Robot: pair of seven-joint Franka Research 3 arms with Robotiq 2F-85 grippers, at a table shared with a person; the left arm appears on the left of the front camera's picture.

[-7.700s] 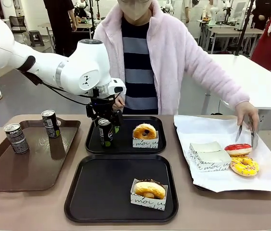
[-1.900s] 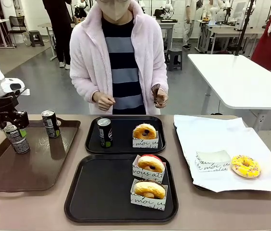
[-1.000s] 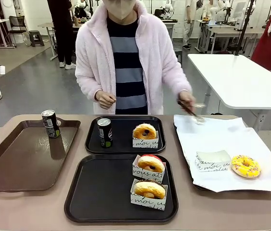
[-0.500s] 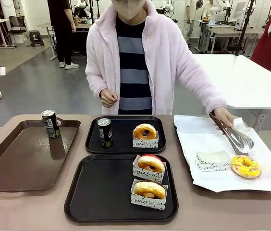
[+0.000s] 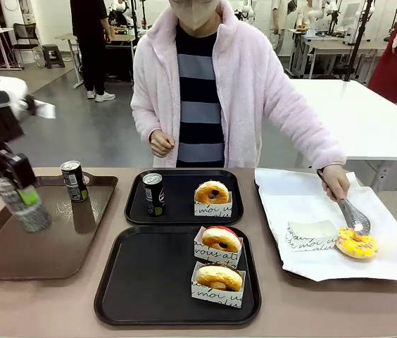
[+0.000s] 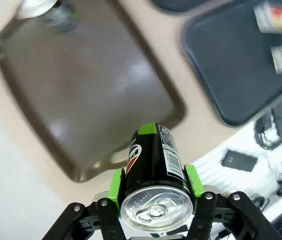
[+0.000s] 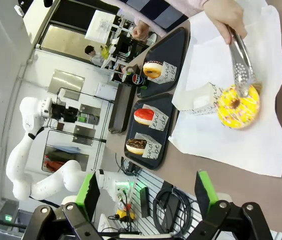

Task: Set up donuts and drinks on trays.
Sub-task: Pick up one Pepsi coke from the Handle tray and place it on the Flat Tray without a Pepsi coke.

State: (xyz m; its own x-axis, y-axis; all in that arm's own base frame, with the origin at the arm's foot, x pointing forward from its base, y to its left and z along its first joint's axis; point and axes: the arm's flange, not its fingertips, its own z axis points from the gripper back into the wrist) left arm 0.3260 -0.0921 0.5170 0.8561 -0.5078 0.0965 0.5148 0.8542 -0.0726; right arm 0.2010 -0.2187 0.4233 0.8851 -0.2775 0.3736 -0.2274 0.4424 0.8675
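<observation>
1. A soda can (image 6: 154, 172) is sitting clamped between the left pincer's (image 6: 153, 186) green pads, tilted in the air.
2. Below the pincer, the brown tray (image 6: 88, 95) is lying on the table (image 6: 26, 150).
3. The right pincer (image 7: 146, 192) is standing open, gripping nothing.

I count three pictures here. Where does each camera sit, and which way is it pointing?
Front view: fixed on the robot's side, facing the person across the table; left end effector carries a can above the brown tray.
Left wrist view: on the left arm, looking down its green pads at the gripped can and that tray.
Right wrist view: on the right arm, rolled sideways off the table's edge; open right end effector at the bottom.
Shared: front and right wrist views both show tongs on the yellow donut.
</observation>
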